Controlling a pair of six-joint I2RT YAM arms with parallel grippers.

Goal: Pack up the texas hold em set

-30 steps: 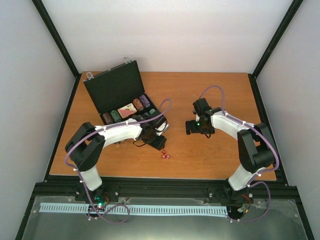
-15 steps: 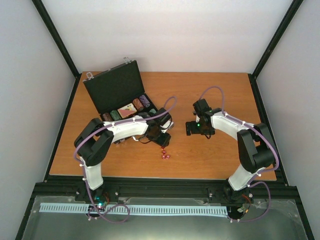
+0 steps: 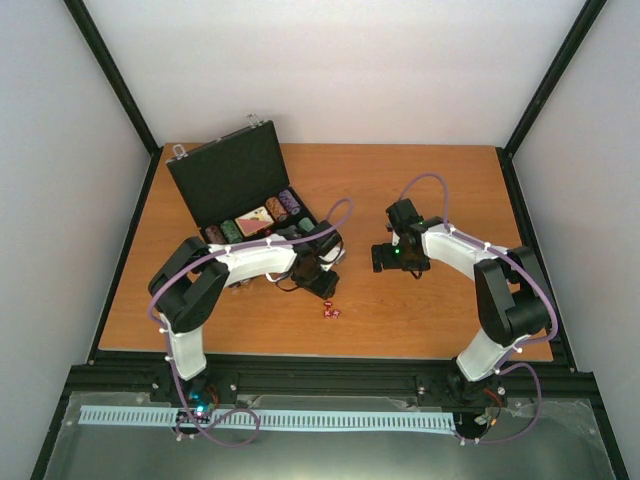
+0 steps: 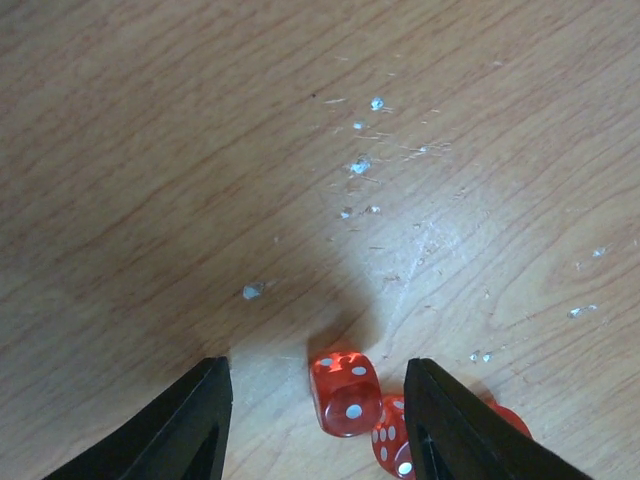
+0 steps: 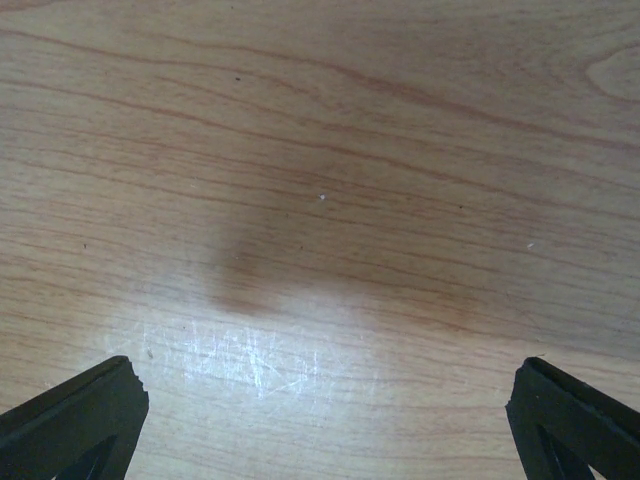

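Note:
The black briefcase (image 3: 228, 178) lies open at the back left, its lid raised. Poker-chip stacks (image 3: 284, 207) and a red card box (image 3: 255, 217) sit in its tray. Small red dice (image 3: 331, 312) lie on the table in front of it. My left gripper (image 3: 324, 290) hovers just behind them, open. In the left wrist view one die (image 4: 345, 392) lies between the open fingers (image 4: 190, 430). A second die (image 4: 392, 442) touches it by the right finger, and a third (image 4: 512, 420) peeks out beyond. My right gripper (image 3: 386, 260) is open and empty over bare wood (image 5: 320, 250).
The wooden table (image 3: 430, 190) ends in black frame rails on the left, right and front. The left arm's forearm and purple cable (image 3: 330, 215) lie across the front of the case's tray. Small white specks (image 4: 360, 165) lie scattered on the wood near the dice.
My left arm has swung its wrist to the right, and the gripper now sits closer to the dice. The right arm has not moved.

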